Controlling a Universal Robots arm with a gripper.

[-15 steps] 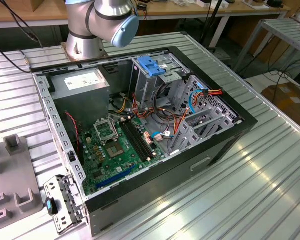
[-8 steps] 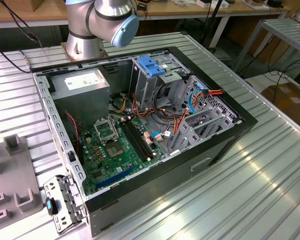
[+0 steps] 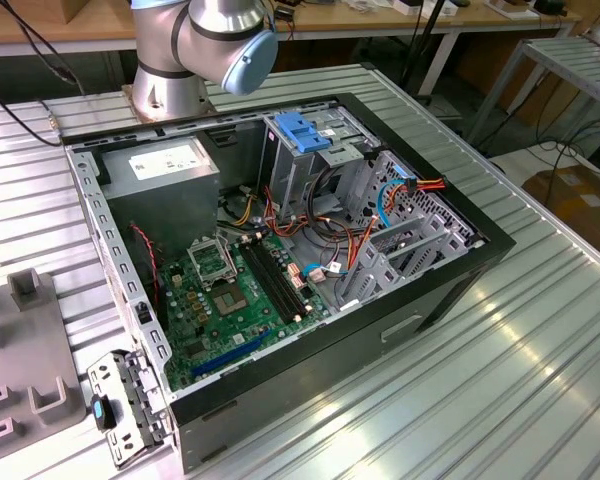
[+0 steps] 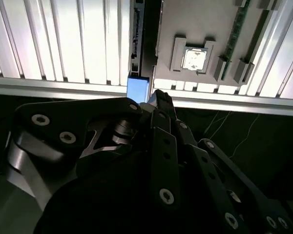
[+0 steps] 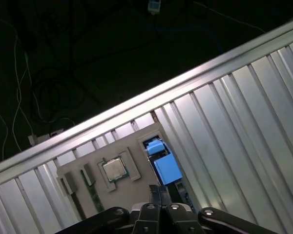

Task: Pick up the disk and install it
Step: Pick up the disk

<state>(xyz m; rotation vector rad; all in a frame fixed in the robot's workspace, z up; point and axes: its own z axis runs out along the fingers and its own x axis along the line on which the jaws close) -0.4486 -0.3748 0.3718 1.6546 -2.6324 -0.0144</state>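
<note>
Hovering over one grey fixture tray (image 5: 132, 144) in the first wrist view, the single gripper (image 5: 158, 191) has its two fingers drawn narrow, tips together. They sit just beside the one disk (image 5: 164, 166), which stands in a slot of that tray, blue frame end towards them; contact I cannot tell. One processor chip (image 5: 115, 169) and one green memory stick (image 5: 94, 196) sit alongside. One open computer case (image 3: 280, 250) lies on the ribbed table (image 3: 500, 380).

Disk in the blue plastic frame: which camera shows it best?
The first wrist view: the blue-framed disk shows its broad blue frame, beside the grey plastic tray. The second wrist view catches just its thin edge and blue end.
</note>
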